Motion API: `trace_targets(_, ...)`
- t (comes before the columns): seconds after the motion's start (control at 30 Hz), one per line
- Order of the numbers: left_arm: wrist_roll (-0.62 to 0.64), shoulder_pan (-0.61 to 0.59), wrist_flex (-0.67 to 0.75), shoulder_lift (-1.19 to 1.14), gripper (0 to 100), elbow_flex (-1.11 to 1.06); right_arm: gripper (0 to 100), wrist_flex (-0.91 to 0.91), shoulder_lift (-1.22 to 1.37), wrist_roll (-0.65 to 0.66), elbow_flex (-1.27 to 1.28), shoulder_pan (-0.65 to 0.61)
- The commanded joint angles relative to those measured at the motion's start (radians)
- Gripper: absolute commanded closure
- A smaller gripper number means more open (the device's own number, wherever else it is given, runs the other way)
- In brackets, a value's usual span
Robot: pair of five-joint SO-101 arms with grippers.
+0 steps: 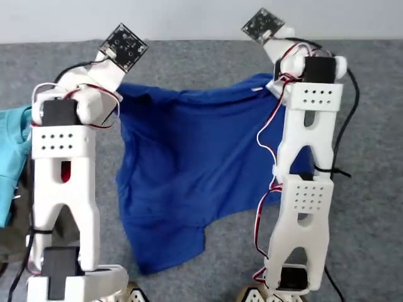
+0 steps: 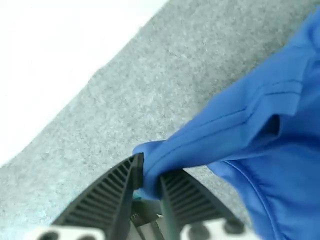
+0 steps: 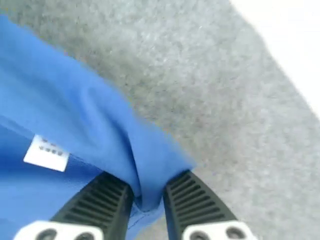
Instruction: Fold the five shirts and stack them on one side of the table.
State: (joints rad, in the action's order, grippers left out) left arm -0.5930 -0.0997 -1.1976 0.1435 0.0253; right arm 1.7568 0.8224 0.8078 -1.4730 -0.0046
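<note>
Right now the left gripper (image 2: 147,172) has its two black jaws squeezed on a bunched-up corner of the blue shirt (image 2: 250,125). The cloth sticks up between the jaws, so the hold looks good and tight. The right gripper (image 3: 147,187) does the same thing on the other side. Its jaws pinch a fold of the same shirt, close to the little white tag (image 3: 46,152) sewn inside it.

I think each gripper takes one top corner so the shirt can be pulled wide and flat. One gripper alone would only make it hang in a lump.

From above, the left arm (image 1: 63,145) and the right arm (image 1: 308,145) stand apart, with the far edge of the shirt stretched between them. The rest of the shirt lies spread on the grey table (image 1: 365,251). It runs back toward the robot, with some wrinkles and one sleeve out to the side. It is not folded yet.

A teal shirt (image 1: 9,145) lies at the left edge of the table, beside the left arm. It looks like it is waiting there, out of the way, so the blue one has room.
</note>
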Motion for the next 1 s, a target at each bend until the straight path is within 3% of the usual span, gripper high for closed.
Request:
trace_targets(0.0, 0.011, 0.008, 0.018, 0.057, 99, 0.016, 96.6, 0.041, -0.143, 0.029, 0.060, -0.002)
trace_targets(0.17, 0.008, 0.008, -0.035, 0.066, 99, 0.018, 96.7, 0.042, -0.352, 0.071, 0.384, -0.039)
trace_targets(0.53, 0.006, 0.009, -0.431, 0.066, 99, 0.093, 96.7, 0.041, -0.901, 0.109, 1.252, -0.050)
trace_targets(0.67, 0.006, 0.009, -0.493, 0.055, 99, 0.088, 96.7, 0.041, -0.966, 0.106, 1.439, -0.065)
trace_targets(0.8, 0.005, 0.009, -0.491, 0.055, 99, 0.031, 96.3, 0.038, -0.958, 0.023, 1.570, -0.102)
trace_targets(0.97, 0.005, 0.009, -0.489, 0.055, 99, -0.036, 95.2, 0.031, -0.869, -0.044, 1.602, -0.136)
